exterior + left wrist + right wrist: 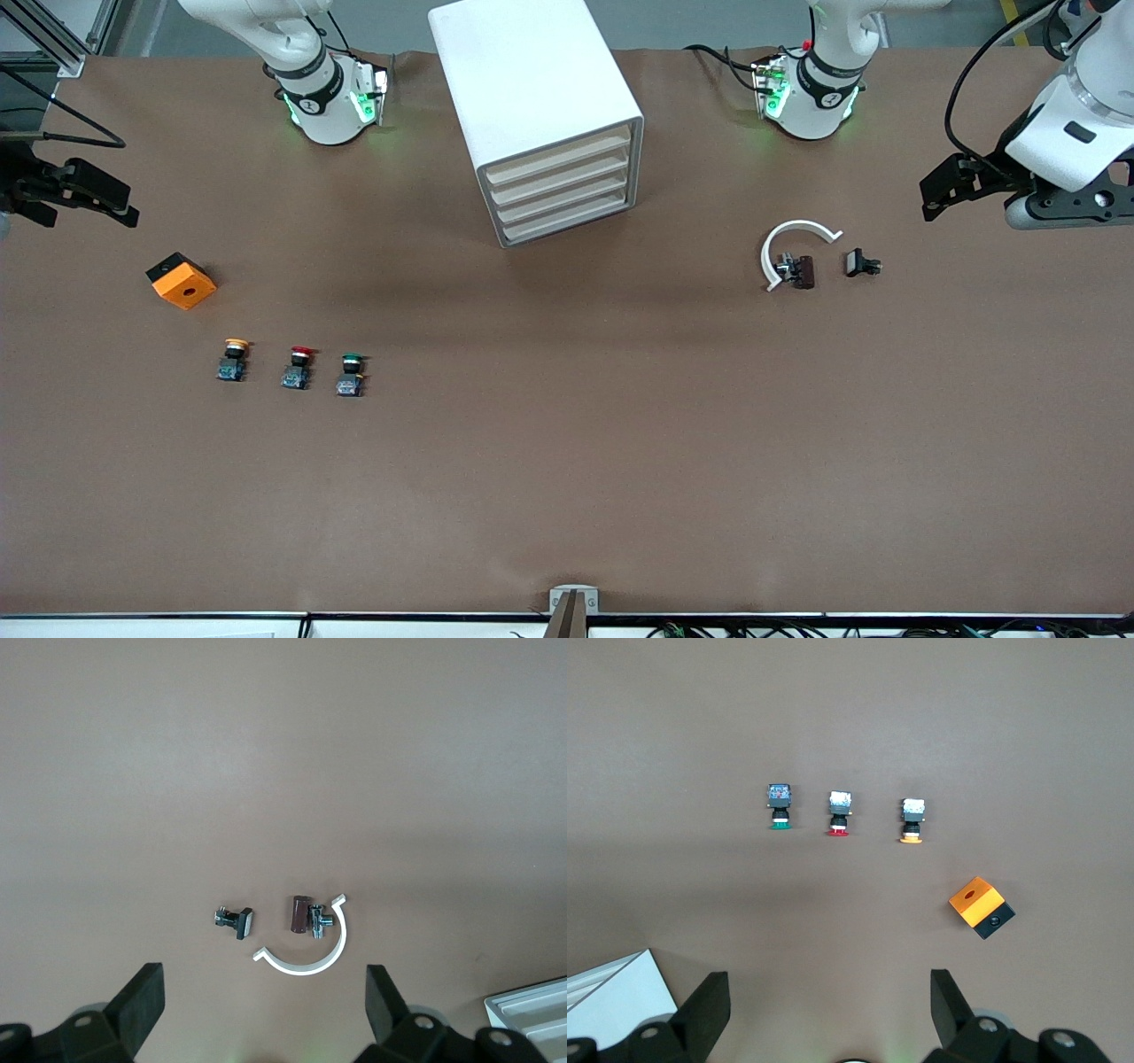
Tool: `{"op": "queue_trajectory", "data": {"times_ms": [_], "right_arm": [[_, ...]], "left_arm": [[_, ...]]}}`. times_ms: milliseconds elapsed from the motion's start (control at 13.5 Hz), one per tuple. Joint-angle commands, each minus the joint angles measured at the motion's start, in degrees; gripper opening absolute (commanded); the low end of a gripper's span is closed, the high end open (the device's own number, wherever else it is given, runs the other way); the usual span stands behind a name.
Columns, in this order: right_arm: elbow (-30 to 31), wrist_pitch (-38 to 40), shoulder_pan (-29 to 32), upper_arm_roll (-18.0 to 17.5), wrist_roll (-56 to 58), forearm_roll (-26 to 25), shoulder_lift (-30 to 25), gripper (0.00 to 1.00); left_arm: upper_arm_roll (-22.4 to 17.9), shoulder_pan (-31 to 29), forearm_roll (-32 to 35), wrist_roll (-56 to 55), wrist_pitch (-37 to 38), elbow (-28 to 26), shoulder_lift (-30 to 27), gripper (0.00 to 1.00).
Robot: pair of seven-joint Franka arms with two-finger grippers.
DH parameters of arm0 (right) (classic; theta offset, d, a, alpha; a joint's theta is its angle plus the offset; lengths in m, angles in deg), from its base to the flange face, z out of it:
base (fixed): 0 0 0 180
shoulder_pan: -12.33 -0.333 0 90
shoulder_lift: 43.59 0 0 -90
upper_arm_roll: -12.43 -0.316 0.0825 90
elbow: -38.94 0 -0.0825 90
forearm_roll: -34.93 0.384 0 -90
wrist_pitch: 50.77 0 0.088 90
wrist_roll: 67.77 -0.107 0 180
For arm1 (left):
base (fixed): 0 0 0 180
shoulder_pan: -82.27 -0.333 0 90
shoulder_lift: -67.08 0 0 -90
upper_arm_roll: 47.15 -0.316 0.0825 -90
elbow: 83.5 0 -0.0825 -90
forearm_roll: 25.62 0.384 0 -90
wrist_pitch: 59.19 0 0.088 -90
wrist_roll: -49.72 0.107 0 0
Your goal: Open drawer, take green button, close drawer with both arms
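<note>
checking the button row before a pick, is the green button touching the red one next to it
Apart. The front view shows bare brown table between the green button and the red button; the right wrist view shows the same gap.

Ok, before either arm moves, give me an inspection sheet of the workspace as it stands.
Surface: brown table, flat.
Job's things: white cabinet with four drawers, all shut; green button out on the table, in a row with the red button and yellow-orange button.
Clutter: orange box; white curved clip around a brown part; small black part.
Grippers: left gripper open, high over the table top at its own end; right gripper open, likewise; both wait.
Cables: black leads at the arm bases.
Surroundings: grey floor and a metal frame beyond the table.
</note>
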Motion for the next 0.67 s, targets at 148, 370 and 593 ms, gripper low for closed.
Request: {"op": "queue_trajectory", "data": {"times_ms": [148, 370, 593], "right_arm": [[-1.21, 0.82, 0.97, -0.7, 0.58, -0.84, 0.35, 1.0], [-1.21, 0.73, 0.97, -0.78, 0.58, -0.76, 0.35, 1.0], [-1.21, 0.73, 0.88, -0.78, 0.58, -0.76, 0.44, 1.0]], "left_arm": [[0.05, -0.6, -0.22, 0.32, 1.34, 2.89, 1.93, 1.0], [0.13, -0.52, -0.4, 0.49, 1.43, 2.89, 1.84, 1.0], [0.05, -0.6, -1.01, 0.85, 1.95, 2.89, 1.58, 1.0]]}}
